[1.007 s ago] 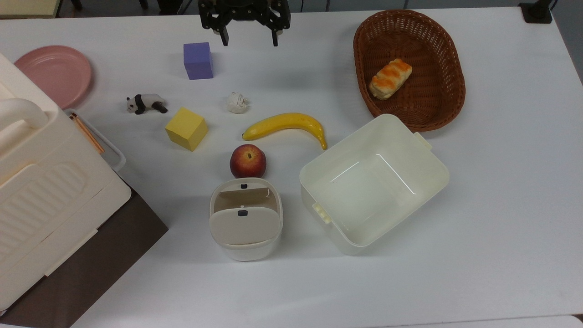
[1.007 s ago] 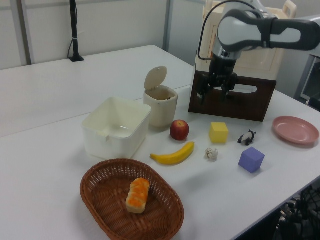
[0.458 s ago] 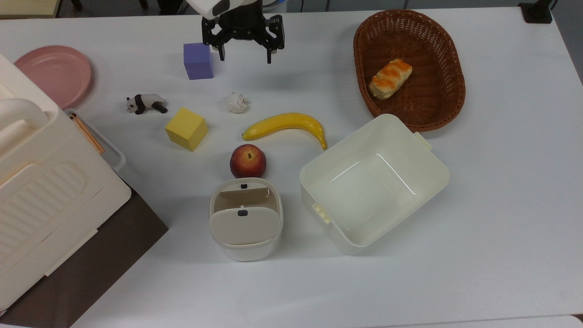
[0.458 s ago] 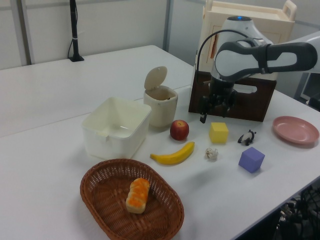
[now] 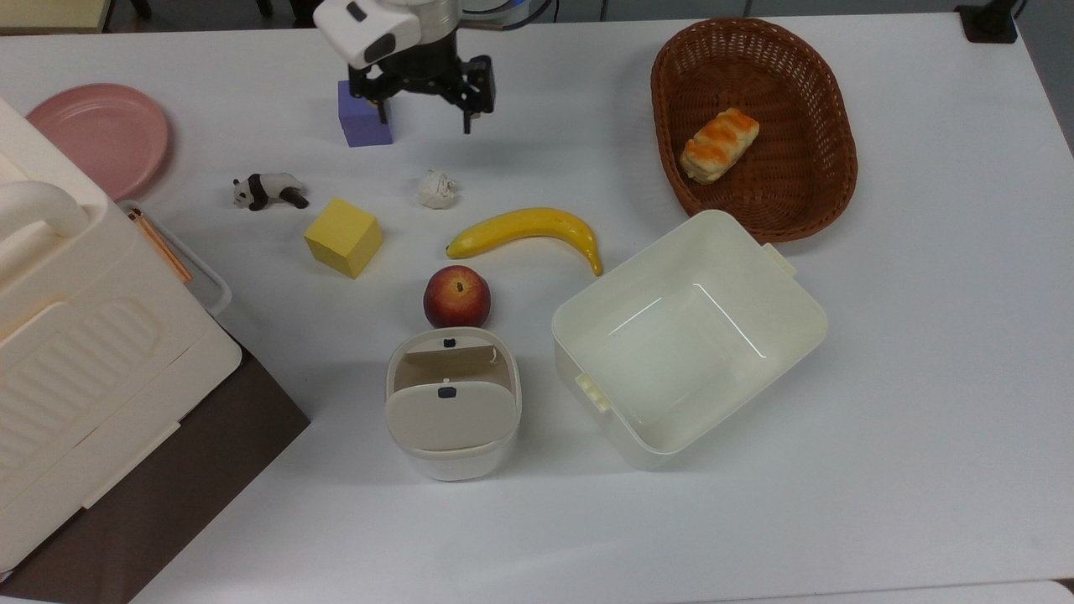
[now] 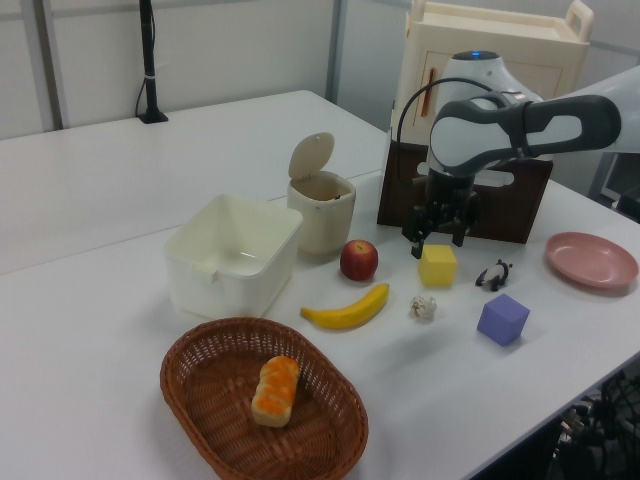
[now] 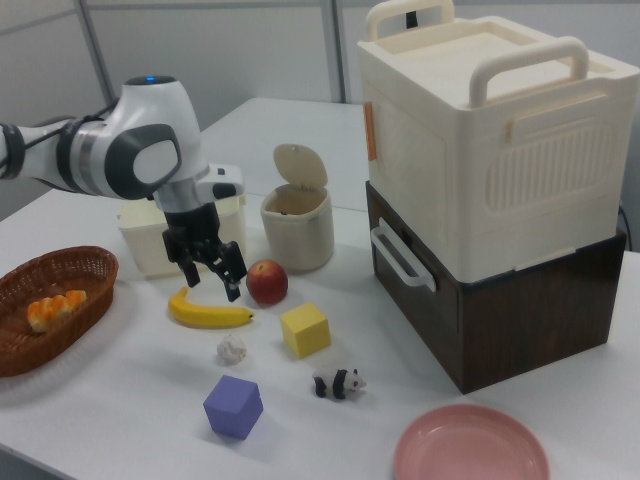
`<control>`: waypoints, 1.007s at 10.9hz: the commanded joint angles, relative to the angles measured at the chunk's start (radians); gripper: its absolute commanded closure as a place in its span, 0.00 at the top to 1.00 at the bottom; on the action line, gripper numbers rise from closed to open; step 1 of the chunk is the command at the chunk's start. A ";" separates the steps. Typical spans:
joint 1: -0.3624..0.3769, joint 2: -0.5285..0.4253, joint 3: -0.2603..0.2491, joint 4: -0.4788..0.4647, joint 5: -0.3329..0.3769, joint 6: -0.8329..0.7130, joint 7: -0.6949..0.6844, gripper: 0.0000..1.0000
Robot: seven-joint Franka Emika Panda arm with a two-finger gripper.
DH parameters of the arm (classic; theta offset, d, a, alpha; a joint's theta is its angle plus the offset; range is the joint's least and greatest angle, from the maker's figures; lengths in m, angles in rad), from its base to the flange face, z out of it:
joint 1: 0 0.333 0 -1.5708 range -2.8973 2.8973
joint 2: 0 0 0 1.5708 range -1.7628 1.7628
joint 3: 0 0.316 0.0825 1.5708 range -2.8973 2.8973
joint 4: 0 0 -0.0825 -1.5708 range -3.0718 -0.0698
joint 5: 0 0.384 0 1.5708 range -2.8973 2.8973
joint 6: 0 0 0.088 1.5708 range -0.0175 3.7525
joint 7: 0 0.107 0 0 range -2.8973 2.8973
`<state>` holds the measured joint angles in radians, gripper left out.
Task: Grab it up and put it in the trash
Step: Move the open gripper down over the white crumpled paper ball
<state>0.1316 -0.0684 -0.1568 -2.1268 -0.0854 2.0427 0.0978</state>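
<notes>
Upper centre of the top view: the hand (image 5: 424,113), fingers apart and empty, hangs above the surface (image 5: 923,335); the crumpled paper ball (image 5: 437,189) lies ungrasped beside the banana (image 5: 524,231), the swing-lid trash bin (image 5: 453,407) unfilled

You won't find any readable text, label, brand or number here. The trash (image 5: 453,411) bears small dark marks, but they aren't legible.

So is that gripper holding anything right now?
No, nothing. The gripper is open and in the air, with an empty gap between its fingers. The paper ball lies untouched on the table.
</notes>
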 commanded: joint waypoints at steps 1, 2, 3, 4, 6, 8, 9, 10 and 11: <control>0.006 0.062 -0.036 -0.019 -0.042 0.069 0.022 1.00; 0.006 0.082 -0.038 -0.030 -0.046 0.092 0.035 1.00; 0.006 0.084 -0.038 -0.056 -0.053 0.126 0.039 1.00; 0.008 0.072 -0.038 -0.100 -0.053 0.172 0.046 1.00; 0.017 0.081 -0.038 -0.146 -0.054 0.234 0.078 1.00; 0.019 0.082 -0.038 -0.159 -0.054 0.240 0.080 1.00; 0.019 0.082 -0.038 -0.159 -0.054 0.240 0.080 1.00; 0.019 0.084 -0.038 -0.159 -0.054 0.240 0.080 1.00; 0.020 0.096 -0.038 -0.157 -0.057 0.244 0.080 1.00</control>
<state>0.1360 0.0370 -0.1874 -2.2569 -0.1154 2.2551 0.1457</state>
